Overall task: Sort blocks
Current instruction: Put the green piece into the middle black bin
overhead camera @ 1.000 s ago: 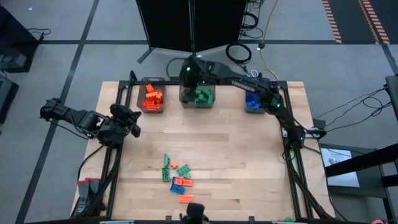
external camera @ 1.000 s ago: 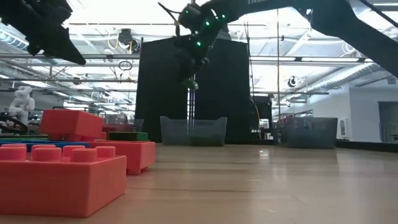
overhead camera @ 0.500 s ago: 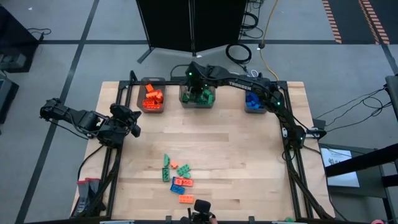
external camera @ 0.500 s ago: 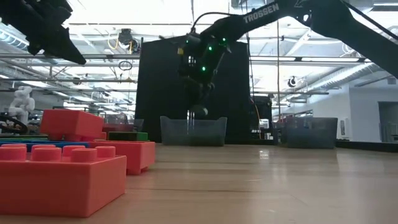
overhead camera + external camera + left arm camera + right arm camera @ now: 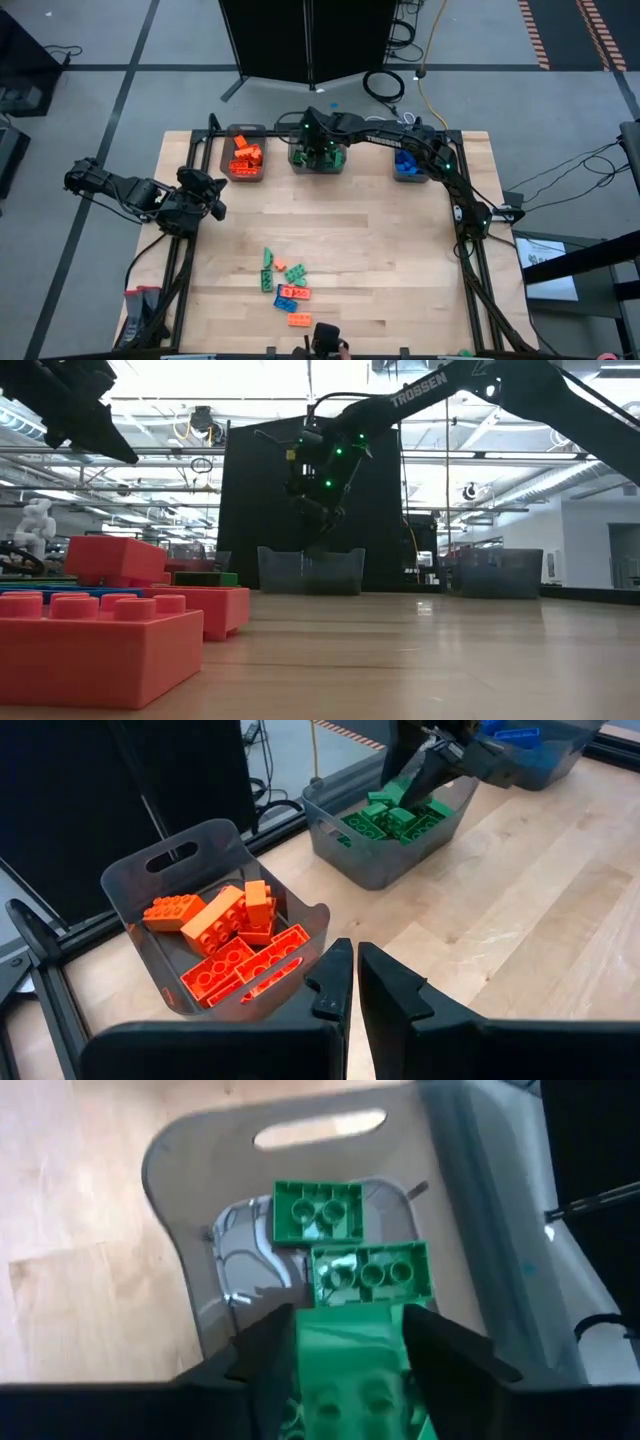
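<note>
Right pincer (image 5: 345,1342) over middle bin (image 5: 480,1210); green block (image 5: 345,1355) between spread fingers; grip unclear.

Overhead straight down, low level across table (image 5: 420,650), 2 wrist views close (shared: middle bin (image 5: 318,158)).

Both arms are dark, jointed links; the right arm (image 5: 470,380) carries white TROSSEN lettering and small green lights near its wrist. The left tool (image 5: 357,982) has black, angular fingers.
</note>
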